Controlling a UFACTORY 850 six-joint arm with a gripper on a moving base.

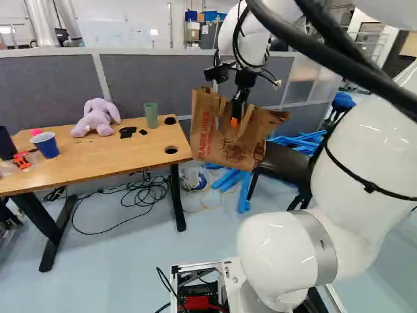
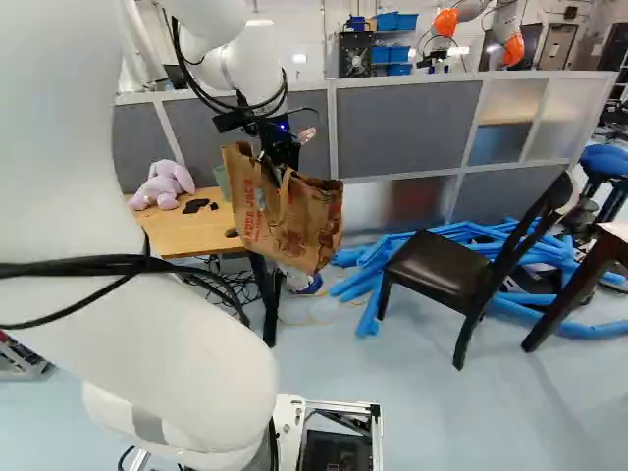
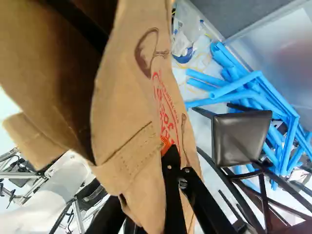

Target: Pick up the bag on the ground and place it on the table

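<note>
the gripper is up in the air near the right end of the table, as the left base view shows it, and its fingers are clamped on the brown paper bag. the bag hangs from it off the floor, tilted, with its handles up by the fingers, near that same end of the table; i can't tell whether it touches the table's edge. in the wrist view the bag's paper runs between the fingers, one of them lying against the printed side, and the bag's mouth gapes open

on the table, at the end nearer the bag, stand a green cup and some small black things, with a purple stuffed rabbit beside them. farther along the table are a blue cup, a small pink thing and an orange thing. under the table, black cables lie loose on the floor. past the table's bag end are a dark chair and a heap of blue tubes, and behind the table runs a grey partition
</note>
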